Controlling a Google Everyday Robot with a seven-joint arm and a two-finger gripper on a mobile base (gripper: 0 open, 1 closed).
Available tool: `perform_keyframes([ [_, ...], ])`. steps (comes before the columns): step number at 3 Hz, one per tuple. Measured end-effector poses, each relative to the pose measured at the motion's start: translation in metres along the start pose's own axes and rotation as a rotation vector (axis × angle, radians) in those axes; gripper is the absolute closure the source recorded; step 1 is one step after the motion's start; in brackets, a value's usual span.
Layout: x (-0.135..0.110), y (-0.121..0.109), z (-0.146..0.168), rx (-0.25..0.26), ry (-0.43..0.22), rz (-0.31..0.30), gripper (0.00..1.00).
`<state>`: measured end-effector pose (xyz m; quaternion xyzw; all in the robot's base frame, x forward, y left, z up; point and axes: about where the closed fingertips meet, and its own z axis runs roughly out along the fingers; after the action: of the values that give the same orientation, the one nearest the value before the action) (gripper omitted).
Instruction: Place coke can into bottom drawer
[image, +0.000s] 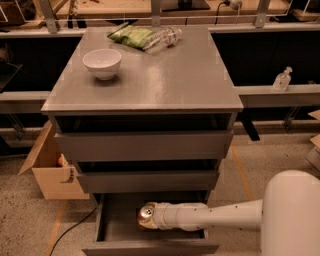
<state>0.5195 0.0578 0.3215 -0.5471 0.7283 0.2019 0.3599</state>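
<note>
**Coke can at the gripper's tip inside the open bottom drawer**

The robot's white body (292, 215) fills the ground in front of the grey cabinet (145, 100), off its right corner. From it, the white arm (215, 216) reaches leftward across the cabinet's foot and into the bottom drawer (120, 222), which stands pulled out towards the camera. The gripper (154, 219) is inside that drawer, low over its floor and a little left of the cabinet's centre line. The coke can (146, 214) sits right at the gripper's tip, lying tilted with its silver top turned up towards the camera. Its red side is mostly hidden in shadow against the arm's end. The gripper clasps the can.

Above the open drawer, the cabinet's middle drawer (147, 181) and top drawer (145, 145) each stand out slightly from the frame. On the cabinet's top, a white bowl (102, 62) rests near the left edge. A green bag (131, 36) and a clear plastic bottle (162, 39) lie together at the back edge. A cardboard box (50, 170) sits on the floor against the cabinet's left side.
</note>
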Motion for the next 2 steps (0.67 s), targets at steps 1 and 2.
perform_keyframes([
  [1, -0.003, 0.003, 0.017, -0.015, -0.067, -0.005, 1.0],
  [2, -0.004, -0.001, 0.038, -0.038, -0.102, -0.016, 1.0],
])
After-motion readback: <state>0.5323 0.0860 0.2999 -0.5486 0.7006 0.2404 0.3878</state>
